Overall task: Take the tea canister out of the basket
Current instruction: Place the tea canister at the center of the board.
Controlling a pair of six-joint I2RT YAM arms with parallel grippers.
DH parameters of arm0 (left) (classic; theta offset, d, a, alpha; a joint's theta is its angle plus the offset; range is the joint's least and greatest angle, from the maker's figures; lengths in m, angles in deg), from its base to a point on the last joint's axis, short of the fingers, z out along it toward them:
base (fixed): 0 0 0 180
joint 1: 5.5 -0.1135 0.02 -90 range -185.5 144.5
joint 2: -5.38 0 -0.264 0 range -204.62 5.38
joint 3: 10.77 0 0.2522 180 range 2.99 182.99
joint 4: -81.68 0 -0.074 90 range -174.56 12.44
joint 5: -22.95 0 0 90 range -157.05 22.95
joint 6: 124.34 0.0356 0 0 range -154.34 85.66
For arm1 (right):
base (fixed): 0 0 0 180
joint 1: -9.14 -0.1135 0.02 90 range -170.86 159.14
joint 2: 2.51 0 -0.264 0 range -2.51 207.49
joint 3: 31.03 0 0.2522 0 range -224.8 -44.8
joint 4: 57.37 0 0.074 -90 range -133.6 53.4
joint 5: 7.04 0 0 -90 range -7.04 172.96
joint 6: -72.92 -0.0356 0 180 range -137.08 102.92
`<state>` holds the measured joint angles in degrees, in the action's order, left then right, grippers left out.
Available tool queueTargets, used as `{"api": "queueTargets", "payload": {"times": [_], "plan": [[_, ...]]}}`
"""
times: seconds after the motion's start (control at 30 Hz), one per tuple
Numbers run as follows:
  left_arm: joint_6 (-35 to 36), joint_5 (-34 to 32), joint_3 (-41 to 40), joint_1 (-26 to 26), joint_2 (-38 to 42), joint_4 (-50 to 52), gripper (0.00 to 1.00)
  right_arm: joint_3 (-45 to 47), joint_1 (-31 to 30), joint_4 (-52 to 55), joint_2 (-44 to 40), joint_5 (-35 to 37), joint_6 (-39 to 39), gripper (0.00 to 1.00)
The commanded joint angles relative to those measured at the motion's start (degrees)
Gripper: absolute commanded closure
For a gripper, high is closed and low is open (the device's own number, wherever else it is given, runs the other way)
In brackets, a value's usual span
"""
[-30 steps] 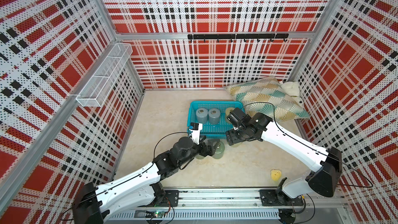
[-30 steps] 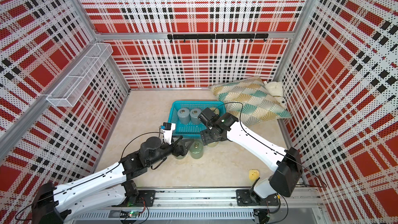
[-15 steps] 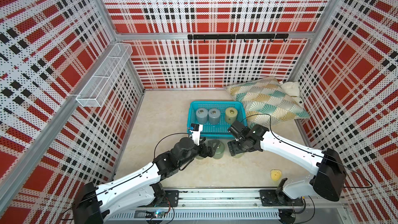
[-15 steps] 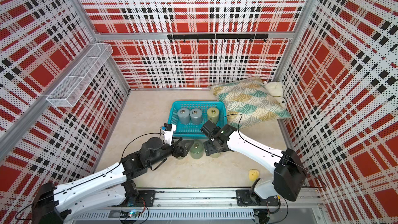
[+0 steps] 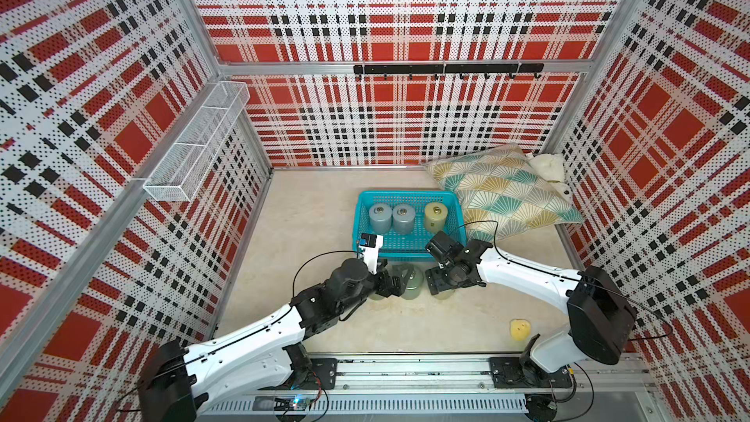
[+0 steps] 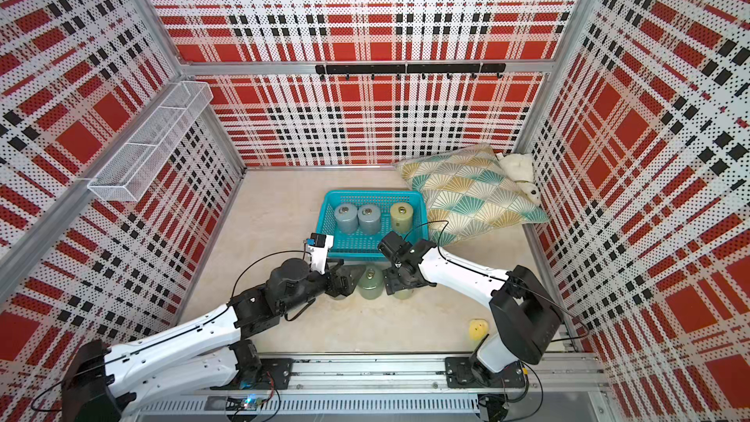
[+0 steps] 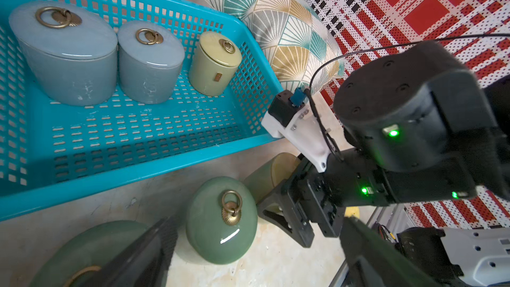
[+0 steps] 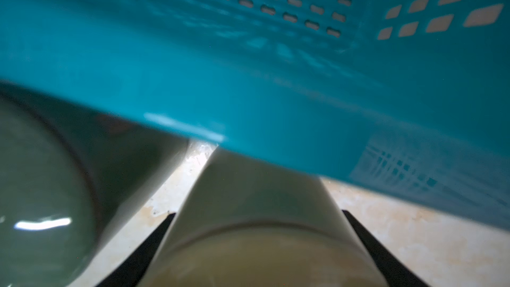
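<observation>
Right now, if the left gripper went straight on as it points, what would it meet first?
Probably the green tea canister, standing just ahead of the open left gripper, in line between its fingers; how near is unclear.

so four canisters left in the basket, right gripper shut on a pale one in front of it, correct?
No, three are left in the basket: two grey-blue canisters and a yellow-green canister, per both top views. The right gripper is shut on a pale canister in front of it.
</observation>
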<state>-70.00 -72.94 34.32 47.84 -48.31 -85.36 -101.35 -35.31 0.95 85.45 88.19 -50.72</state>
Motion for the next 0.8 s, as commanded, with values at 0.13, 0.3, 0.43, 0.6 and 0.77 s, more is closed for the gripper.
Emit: {"api": "queueTargets", "payload": {"times": [0.13, 0.3, 0.43, 0.6, 0.77], "plan": [[1.01, -0.82, 1.6, 0.36, -0.79, 0.45, 0.0, 0.81, 1.18, -4.34, 1.11, -1.14, 1.11, 0.34], [1.38, -0.66, 1.98, 0.38, -1.67, 0.53, 0.01, 1.4, 1.42, -5.0, 2.19, -1.89, 1.13, 0.33], [1.38, -0.69, 2.07, 0.43, -1.77, 0.45, 0.01, 1.29, 1.4, -4.62, 2.39, -2.22, 0.97, 0.3], [1.56, -0.7, 2.24, 0.36, -1.93, 0.4, 0.0, 0.82, 1.38, -3.87, 1.81, -2.15, 0.91, 0.14], [1.6, -0.57, 2.33, 0.36, -1.94, 0.36, 0.01, 0.29, 1.44, -3.18, 0.69, -1.64, 0.58, 0.0]]}}
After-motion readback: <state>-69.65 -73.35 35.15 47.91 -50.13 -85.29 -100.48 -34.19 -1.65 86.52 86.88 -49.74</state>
